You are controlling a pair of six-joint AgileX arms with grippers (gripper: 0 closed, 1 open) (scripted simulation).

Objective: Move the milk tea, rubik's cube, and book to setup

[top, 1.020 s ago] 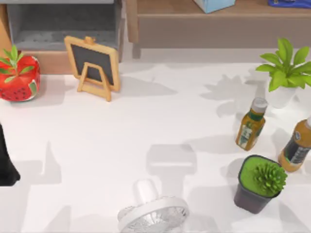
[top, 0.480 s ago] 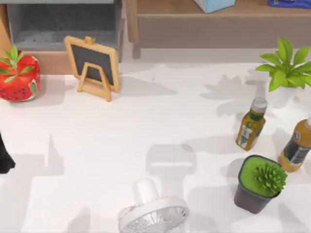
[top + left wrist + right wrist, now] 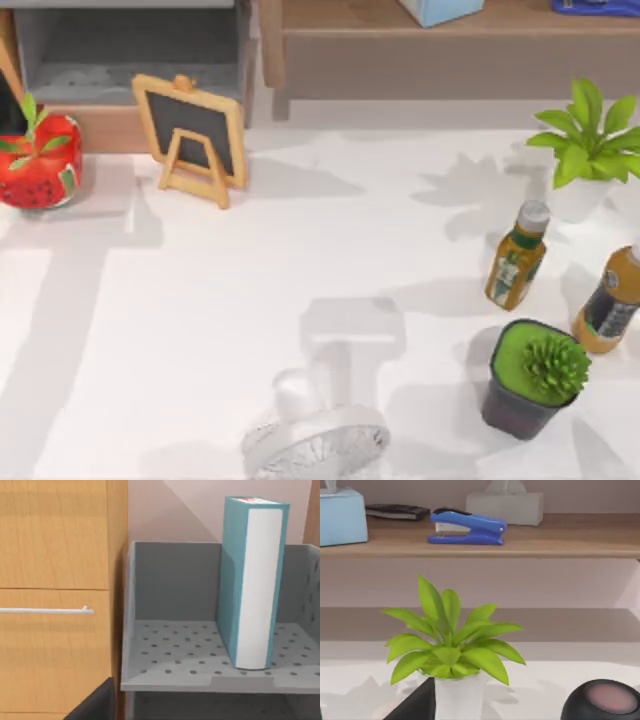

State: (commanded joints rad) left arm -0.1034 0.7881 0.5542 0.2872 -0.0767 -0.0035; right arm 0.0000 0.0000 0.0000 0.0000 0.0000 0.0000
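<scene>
At the desk's far left edge the left arm (image 3: 8, 100) faces a grey tray (image 3: 200, 672) where the book (image 3: 252, 580) stands upright, not yet moved; cube and milk tea look still to do; neither gripper's grip can be told

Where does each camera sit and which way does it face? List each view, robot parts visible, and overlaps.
Top view: above the table, looking down on chalkboard and fan; dark sliver at the left edge, likely my left arm.
Left wrist view: on my left arm, facing the upright book in a grey tray; dark corner of its own hardware.
Right wrist view: on my right arm, facing the leafy plant under a shelf; dark corner of its own hardware.
Shared: top and right wrist views both show the leafy plant.
</scene>
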